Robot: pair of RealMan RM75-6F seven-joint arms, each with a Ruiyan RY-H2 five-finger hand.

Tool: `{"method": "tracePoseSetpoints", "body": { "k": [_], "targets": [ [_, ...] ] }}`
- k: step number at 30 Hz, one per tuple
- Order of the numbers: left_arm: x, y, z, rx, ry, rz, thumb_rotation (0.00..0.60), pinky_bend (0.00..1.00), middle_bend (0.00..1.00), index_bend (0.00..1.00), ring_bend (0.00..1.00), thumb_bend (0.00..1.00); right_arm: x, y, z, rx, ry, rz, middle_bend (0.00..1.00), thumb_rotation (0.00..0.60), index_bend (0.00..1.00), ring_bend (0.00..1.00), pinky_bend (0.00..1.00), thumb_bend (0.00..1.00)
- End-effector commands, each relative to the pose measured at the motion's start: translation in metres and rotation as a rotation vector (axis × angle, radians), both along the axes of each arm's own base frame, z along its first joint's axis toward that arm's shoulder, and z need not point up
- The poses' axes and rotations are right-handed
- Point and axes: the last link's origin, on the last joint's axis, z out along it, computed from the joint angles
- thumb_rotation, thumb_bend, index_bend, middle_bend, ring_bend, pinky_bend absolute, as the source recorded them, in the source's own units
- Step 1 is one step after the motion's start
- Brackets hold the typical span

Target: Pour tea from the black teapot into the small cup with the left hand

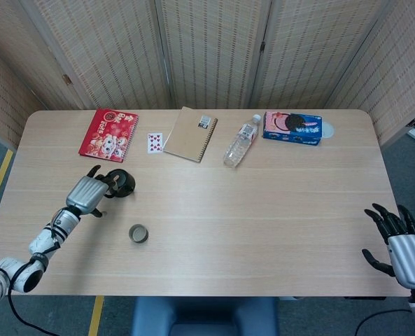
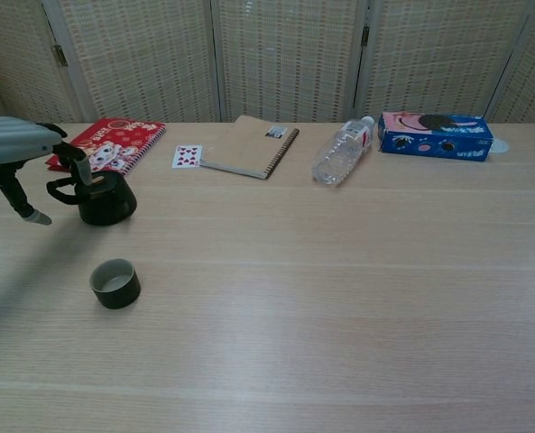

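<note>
- Black teapot (image 1: 121, 183) stands upright on the left part of the wooden bench (image 1: 263, 210), in front of the red picture book (image 1: 109, 134); in the chest view the teapot (image 2: 105, 199) shows its looped handle pointing toward the left hand.
- Small cup (image 1: 138, 234) sits on the bench nearer the robot than the teapot and a little to its right, well apart from it; in the chest view the cup (image 2: 115, 283) stands upright with its mouth open upward.
- Left hand (image 1: 87, 194) hovers just beside the teapot on the handle side, palm down, with its fingers (image 1: 103, 180) spread and reaching toward the handle; whether any fingertip touches the handle cannot be told. It holds nothing.
- In the chest view the left hand (image 2: 19, 149) is above bench level, one dark finger (image 2: 79, 164) curving down by the teapot's lid and another pointing down to the left of the handle.
- Right hand (image 1: 403, 245) is at the near right edge of the bench, far from the teapot and cup, its dark fingers (image 1: 383, 217) spread apart and holding nothing.
- Along the far side of the bench lie a playing card (image 1: 155, 143), a brown spiral notebook (image 1: 190, 134), a clear plastic bottle (image 1: 241, 141) on its side and a blue biscuit box (image 1: 292, 128).
</note>
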Motion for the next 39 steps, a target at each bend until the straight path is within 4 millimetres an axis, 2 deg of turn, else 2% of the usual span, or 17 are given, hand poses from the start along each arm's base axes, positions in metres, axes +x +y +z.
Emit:
{"method": "tracePoseSetpoints", "body": {
  "k": [1,16,29,39],
  "targets": [
    [-0.003,0.002,-0.001,0.003,0.007,0.013,0.6,0.0,0.37,0.35,0.28,0.19,-0.001,0.001,0.0,0.001,0.001,-0.005,0.14,0.6,0.15,0.19,0.02,0.28],
    [-0.016,0.01,-0.006,0.0,0.047,0.022,0.6,0.0,0.39,0.38,0.29,0.19,-0.002,0.001,-0.002,0.003,0.0,-0.01,0.15,0.6,0.15,0.19,0.02,0.28],
    [-0.009,0.001,-0.016,-0.041,0.04,-0.013,0.6,0.0,0.42,0.4,0.31,0.19,-0.002,0.0,-0.002,0.003,0.002,-0.011,0.15,0.6,0.15,0.19,0.02,0.28],
    [-0.016,0.004,-0.017,-0.037,0.028,0.026,0.6,0.0,0.48,0.42,0.36,0.19,-0.002,0.001,-0.001,-0.001,0.0,-0.015,0.15,0.6,0.15,0.19,0.02,0.28]
  ]
}}
